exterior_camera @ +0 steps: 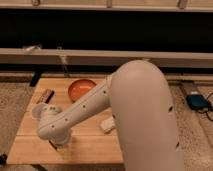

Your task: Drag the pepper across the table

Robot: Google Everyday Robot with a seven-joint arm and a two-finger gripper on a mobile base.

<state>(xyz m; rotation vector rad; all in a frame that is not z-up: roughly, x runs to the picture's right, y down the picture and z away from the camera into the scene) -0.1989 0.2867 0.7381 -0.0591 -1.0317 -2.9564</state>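
Observation:
The light wooden table (30, 146) fills the lower left of the camera view. My white arm reaches down over its front left part. The gripper (60, 148) points down at the table near the front edge, mostly hidden under the wrist. Only a small dark red bit of the pepper (52, 145) shows at the gripper's left side; the rest is hidden by the arm. I cannot tell whether the gripper touches the pepper.
An orange bowl (81, 89) sits at the back middle of the table. A dark brown bar (45, 96) lies at the back left, a white cup (37, 111) beside the arm, a white object (107, 125) to the right. A blue object (199, 101) lies on the floor.

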